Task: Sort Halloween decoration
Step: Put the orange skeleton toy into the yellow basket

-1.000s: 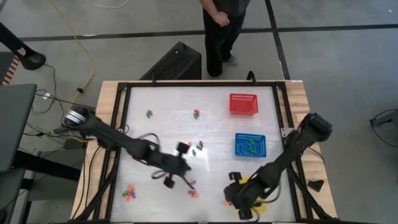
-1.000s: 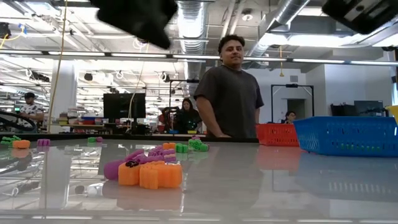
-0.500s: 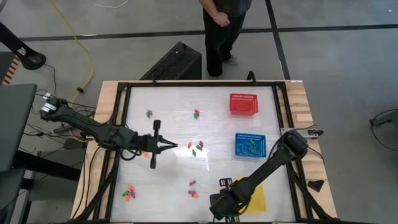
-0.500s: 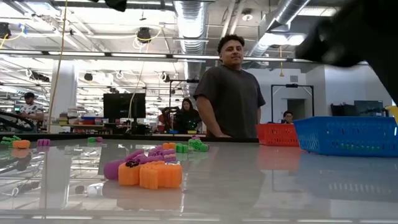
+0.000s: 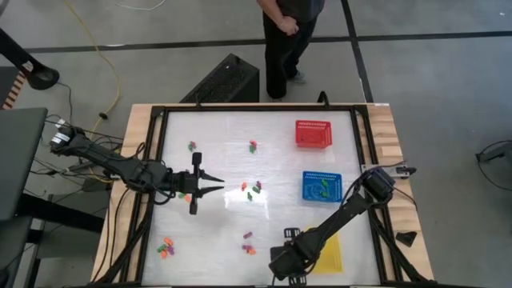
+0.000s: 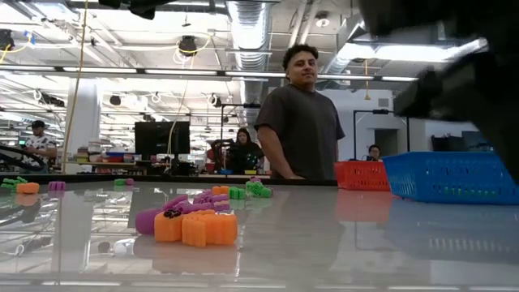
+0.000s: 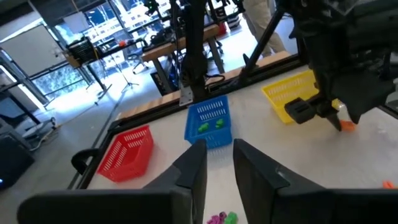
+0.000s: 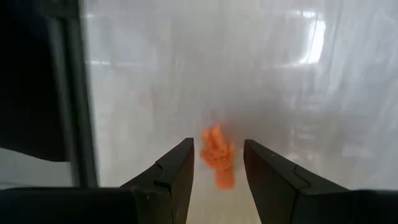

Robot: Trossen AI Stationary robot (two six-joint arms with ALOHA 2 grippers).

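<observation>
Two dark arms reach over the white surface (image 5: pixel 232 232), and going from left to right, the left arm stretches in from the left edge, its left gripper (image 5: pixel 218 187) hovering over the left-middle of the surface with its fingers a narrow gap apart and nothing between them. Below it, near the front-left corner, lies a small heap of tiny orange, green and pink plastic trinkets (image 5: pixel 166 247), and a further green and pink pair (image 5: pixel 192 146) sits toward the back left. Around the centre are more of these Halloween decorations: a pink and green bit (image 5: pixel 253 146) at the back, a cluster of green, orange and pink pieces (image 5: pixel 253 190) in the middle, and a purple and orange group (image 5: pixel 248 243) toward the front, which the low view shows close up as orange and purple blocks (image 6: pixel 195 226). Farther right, the right gripper (image 8: pixel 215 163) hangs low at the front edge, its fingers moderately apart on either side of a small orange trinket (image 8: pixel 217 154); whether it grips the piece I cannot tell. Just beside that arm lies a flat yellow mesh basket (image 5: pixel 330 251), behind it a blue mesh basket (image 5: pixel 322 186) holding green pieces, and at the back right a red mesh basket (image 5: pixel 313 134). A person in dark clothes (image 5: pixel 282 40) stands beyond the back edge.
</observation>
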